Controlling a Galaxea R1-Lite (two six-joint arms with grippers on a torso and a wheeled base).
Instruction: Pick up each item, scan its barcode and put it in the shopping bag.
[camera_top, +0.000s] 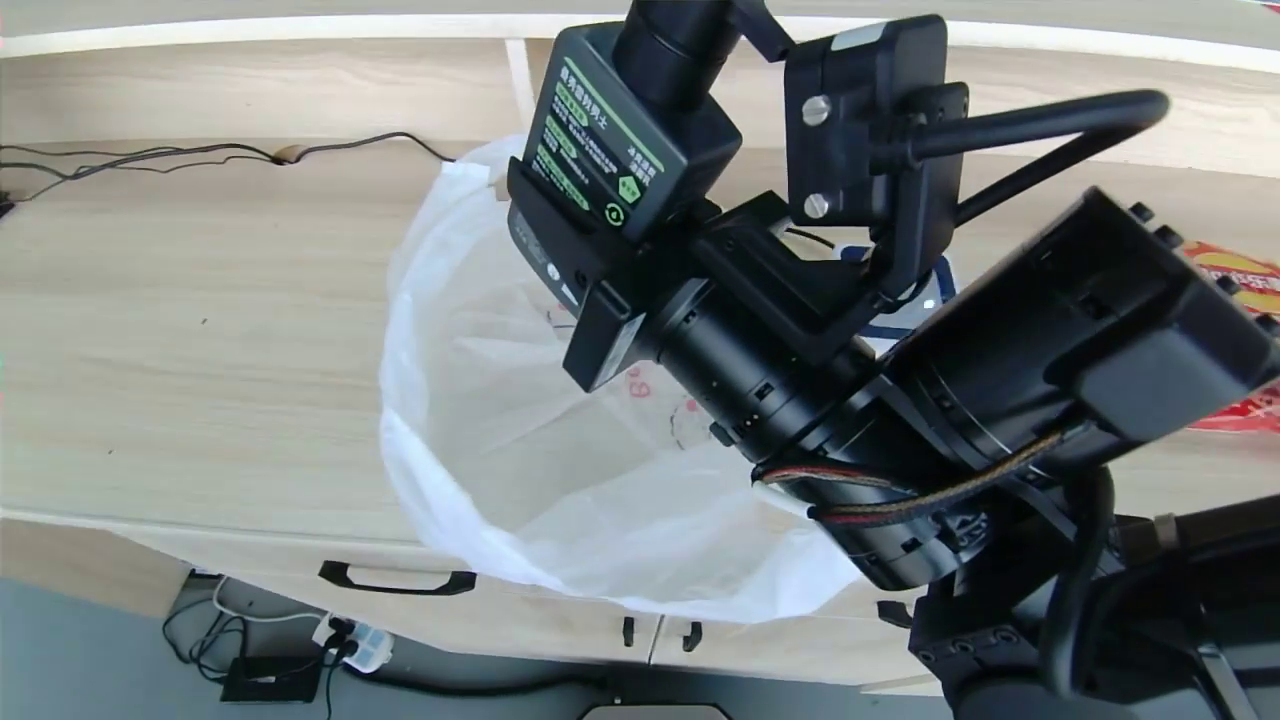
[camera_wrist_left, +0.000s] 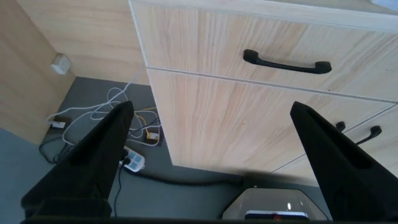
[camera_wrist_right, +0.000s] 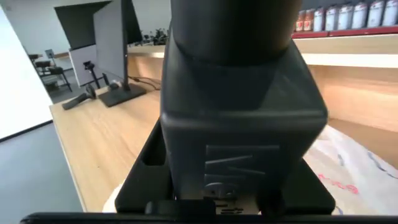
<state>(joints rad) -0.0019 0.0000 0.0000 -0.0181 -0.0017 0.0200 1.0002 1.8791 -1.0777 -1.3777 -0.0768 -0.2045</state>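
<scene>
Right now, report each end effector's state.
Left end effector: open, empty.
Right end effector: closed on a black bottle.

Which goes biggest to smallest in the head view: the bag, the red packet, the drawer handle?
1. bag, by far the largest.
2. red packet, though it is partly hidden and cut off by the picture's edge, so its full size is unsure.
3. drawer handle, long but thin.
</scene>
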